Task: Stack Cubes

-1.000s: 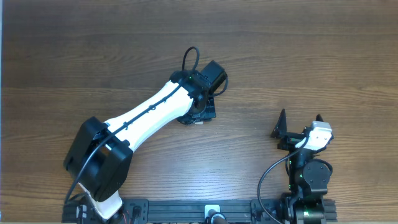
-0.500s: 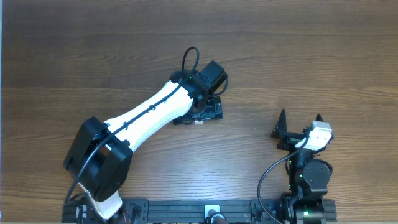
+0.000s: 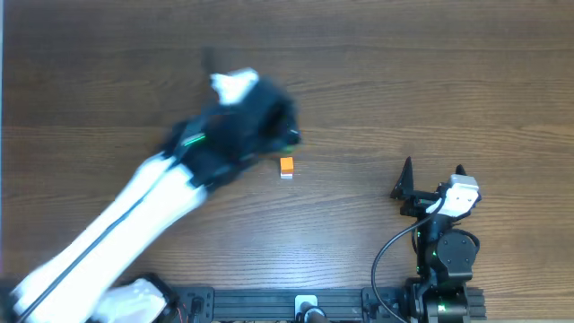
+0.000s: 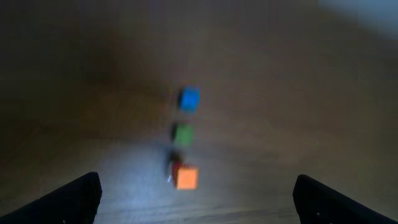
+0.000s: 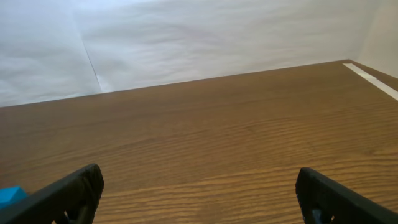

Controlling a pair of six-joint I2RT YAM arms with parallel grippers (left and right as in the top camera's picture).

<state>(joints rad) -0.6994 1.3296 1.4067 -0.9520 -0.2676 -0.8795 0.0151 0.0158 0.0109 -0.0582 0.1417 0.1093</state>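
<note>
Row of cubes (image 4: pixel 182 133) seemingly points away from left tool (image 4: pixel 198 198).

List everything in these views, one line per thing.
orange cube: one, orange, on top of a small stack near the table's middle, ahead of the left claw; a blurred red patch touches it, and I cannot tell what that is.
green cube: one, green, on the table, midway along a row between the orange and blue cubes, apart from both.
blue cube: one, blue, far end of that row.
table: one, brown wood, under everything.
backdrop: one, white, beyond the table's far edge.
left claw: one, black, open, above the table facing the row.
right claw: one, black, open, near its base.
</note>
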